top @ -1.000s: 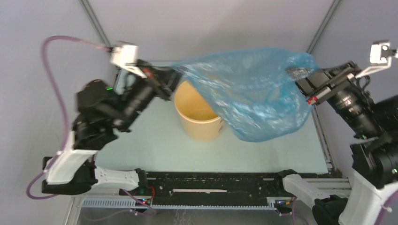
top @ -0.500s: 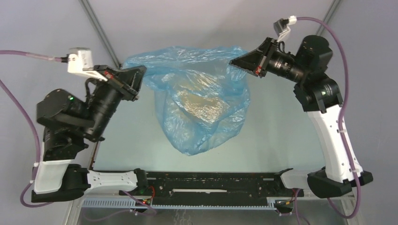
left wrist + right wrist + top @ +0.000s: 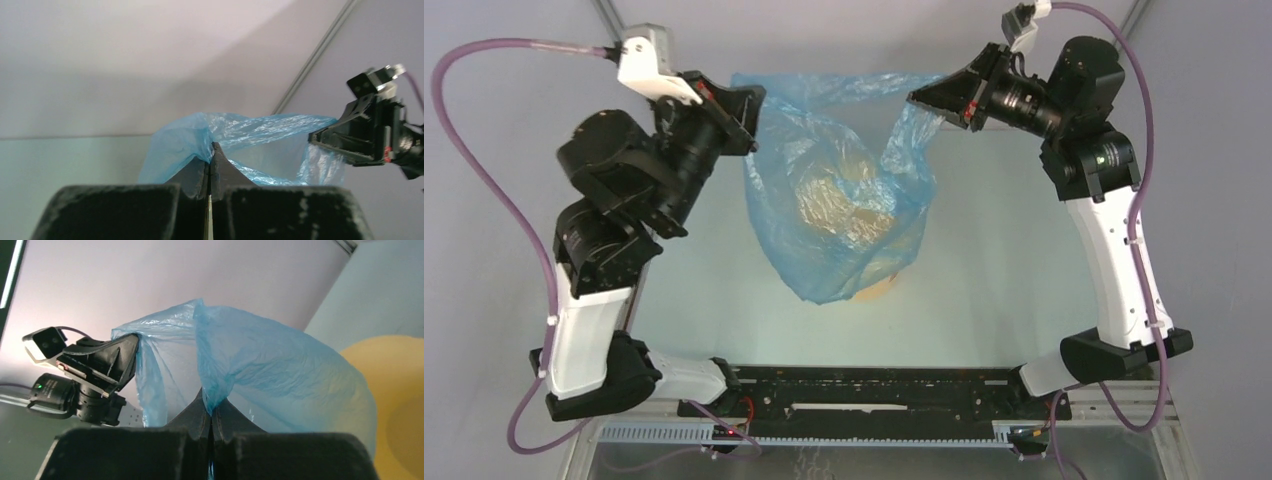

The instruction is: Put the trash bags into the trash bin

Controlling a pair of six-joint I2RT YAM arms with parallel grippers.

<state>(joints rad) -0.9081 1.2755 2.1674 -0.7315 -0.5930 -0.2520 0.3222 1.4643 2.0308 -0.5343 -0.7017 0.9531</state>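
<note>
The blue bag (image 3: 844, 215) hung stretched between the two grippers, above the middle of the table. Its top edge was pulled out wide and its wrinkled body sagged to a point toward 6 o'clock. The left gripper (image 3: 742, 112) had its fingers pressed together on the bag's edge at about 10 o'clock. The right gripper (image 3: 924, 100) had its fingers pinched tight on the edge at about 2 o'clock. Each wrist view showed a fold of blue film caught between the closed fingertips.

The tan bin (image 3: 882, 290) stood on the table directly under the bag. From above it showed mostly as a yellowish shape through the film, with a bare sliver of its side peeking out at the bag's 5 o'clock. Whether the bag's bottom reached inside the bin could not be told, nor whether the bin held anything.

The table (image 3: 1024, 270) was a pale green-white surface. A black rail (image 3: 874, 395) ran along its near edge between the arm bases. Plain grey walls (image 3: 824, 40) closed in the space behind and to both sides.
</note>
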